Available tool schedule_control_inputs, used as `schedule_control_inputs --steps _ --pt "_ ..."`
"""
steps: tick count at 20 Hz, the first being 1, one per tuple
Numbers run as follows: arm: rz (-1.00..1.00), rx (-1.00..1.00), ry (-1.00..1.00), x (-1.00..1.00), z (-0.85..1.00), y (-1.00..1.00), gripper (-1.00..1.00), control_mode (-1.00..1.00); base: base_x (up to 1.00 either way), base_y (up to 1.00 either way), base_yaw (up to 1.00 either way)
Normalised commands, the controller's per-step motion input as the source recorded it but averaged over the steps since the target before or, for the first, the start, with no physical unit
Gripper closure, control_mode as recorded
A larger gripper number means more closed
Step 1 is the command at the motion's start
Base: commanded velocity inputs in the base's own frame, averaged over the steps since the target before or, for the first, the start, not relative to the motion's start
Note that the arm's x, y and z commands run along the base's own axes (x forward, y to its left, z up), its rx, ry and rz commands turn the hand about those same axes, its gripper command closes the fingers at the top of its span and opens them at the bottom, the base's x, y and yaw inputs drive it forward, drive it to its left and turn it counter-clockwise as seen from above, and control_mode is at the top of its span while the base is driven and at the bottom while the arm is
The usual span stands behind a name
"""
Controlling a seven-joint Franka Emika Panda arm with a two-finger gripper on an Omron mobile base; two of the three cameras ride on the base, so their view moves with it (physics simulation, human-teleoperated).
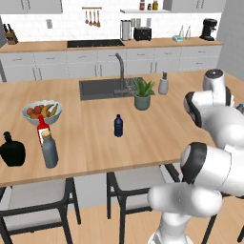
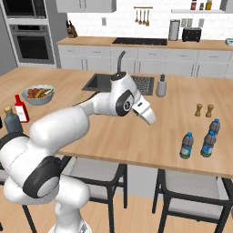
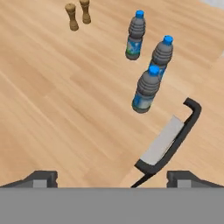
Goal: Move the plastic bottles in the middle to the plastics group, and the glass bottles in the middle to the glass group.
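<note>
The dark navy bottle (image 1: 118,125) stands alone mid-counter, in front of the sink. At the counter's left end the tall dark grey bottle with a tan top (image 1: 49,150) (image 2: 11,120) is upright beside the slim red bottle (image 1: 42,128) (image 2: 20,109) and the squat black bottle (image 1: 12,150). Three clear-blue water bottles (image 3: 146,89) (image 3: 162,54) (image 3: 135,36) stand close together near the right front edge (image 2: 186,145). My gripper (image 3: 113,179) (image 2: 152,119) hangs open above the bare counter, short of these water bottles, with nothing between its fingers.
Two brown shakers (image 3: 71,17) (image 2: 199,109) stand behind the water bottles. A fruit bowl (image 1: 42,112), a potted plant (image 1: 143,94), a pale grey pump dispenser (image 1: 163,84) and the sink (image 1: 95,88) lie further back. Chairs (image 3: 170,140) sit under the front edge.
</note>
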Motion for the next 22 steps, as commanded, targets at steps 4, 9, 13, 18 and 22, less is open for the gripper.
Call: schedule_control_inputs --steps 4,9,13,18,22 --pt "0.3 0.01 0.16 0.37 0.31 0.82 -1.0 -1.0 0.0 0.0 0.0" --pt "0.37 0.08 0.14 0.32 0.02 0.79 -1.0 -1.0 0.0 0.0 0.0" --pt "0.41 0.12 0.07 0.25 0.0 0.95 -1.0 -1.0 0.0 0.0 0.0" --pt "0.4 0.07 0.0 0.15 -0.06 1.0 -1.0 -1.0 0.0 0.0 0.0" --pt "0.29 0.0 0.0 0.13 -0.04 0.94 -1.0 -1.0 0.0 0.0 0.0"
